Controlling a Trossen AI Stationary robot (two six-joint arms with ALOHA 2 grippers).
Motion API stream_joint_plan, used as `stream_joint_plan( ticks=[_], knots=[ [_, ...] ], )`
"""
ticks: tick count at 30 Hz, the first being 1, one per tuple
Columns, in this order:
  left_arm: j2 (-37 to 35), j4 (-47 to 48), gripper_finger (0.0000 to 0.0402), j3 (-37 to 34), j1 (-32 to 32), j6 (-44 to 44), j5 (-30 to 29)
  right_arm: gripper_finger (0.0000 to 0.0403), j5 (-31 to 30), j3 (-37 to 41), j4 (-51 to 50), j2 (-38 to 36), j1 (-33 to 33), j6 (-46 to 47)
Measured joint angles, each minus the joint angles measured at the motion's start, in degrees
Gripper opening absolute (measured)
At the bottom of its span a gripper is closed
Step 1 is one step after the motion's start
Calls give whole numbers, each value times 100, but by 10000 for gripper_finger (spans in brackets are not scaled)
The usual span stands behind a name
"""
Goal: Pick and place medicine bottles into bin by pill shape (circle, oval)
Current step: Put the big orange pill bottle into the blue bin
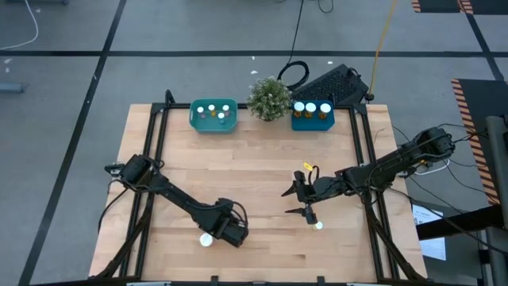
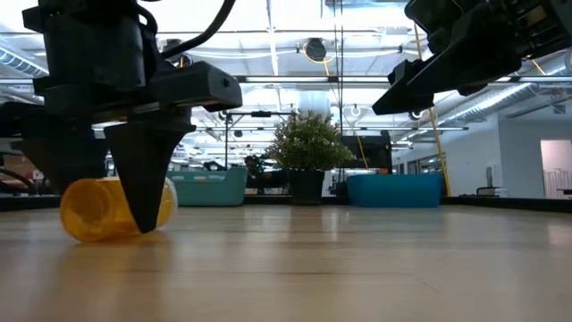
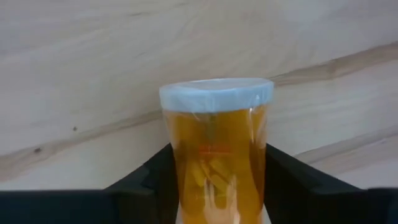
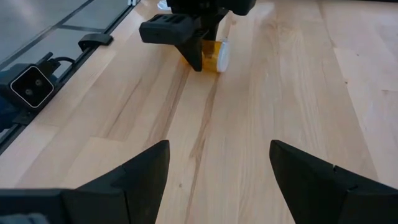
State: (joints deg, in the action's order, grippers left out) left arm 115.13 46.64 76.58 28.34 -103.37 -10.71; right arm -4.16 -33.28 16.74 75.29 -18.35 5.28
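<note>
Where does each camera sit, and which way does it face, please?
High: above the table, facing straight down; both arms show.
Low: at tabletop height, facing level toward the plant; left jaws around the bottle, right arm above.
Left wrist: on the left arm, facing the tabletop; its jaws flank the bottle.
Right wrist: on the right arm, facing along the table; its open jaws show.
Shared: both wrist views show that bottle.

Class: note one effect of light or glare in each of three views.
Low view: the left gripper is a black silhouette against ceiling lights; the amber bottle between its jaws glows. Left wrist view: light shines through it. High view: white caps in the teal bin glare; the right gripper waits open.
</note>
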Motion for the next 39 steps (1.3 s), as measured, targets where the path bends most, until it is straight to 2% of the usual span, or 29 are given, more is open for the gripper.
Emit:
stream_joint_plan(
  ticks=[4,11,15,17,21,24,29,39],
  knots=[
    [-22,-32,178,19,-4,423,-168,270,0,0,6,0,0,0],
    [-401,-110,184,354,-69,1980,-1250,270,-7,0,183,0,30,-323],
    [-566,-531,183,622,-116,4014,-2168,270,18,-2,755,0,160,-249],
    [-615,-897,187,736,-136,5154,-2501,270,260,-77,859,-2,239,-234],
    [-610,-1684,193,740,-292,7102,-2598,270,296,-699,39,-2,293,-134],
    [-607,-2016,193,740,-457,8073,-2603,270,287,-1244,-886,-2,295,-140],
    [-595,-2039,188,736,-626,8561,-2530,270,288,-1766,-1899,-2,295,-138],
    [-590,-2386,190,734,-721,9233,-2374,270,156,-1777,-1830,-2,380,-361]
  ],
)
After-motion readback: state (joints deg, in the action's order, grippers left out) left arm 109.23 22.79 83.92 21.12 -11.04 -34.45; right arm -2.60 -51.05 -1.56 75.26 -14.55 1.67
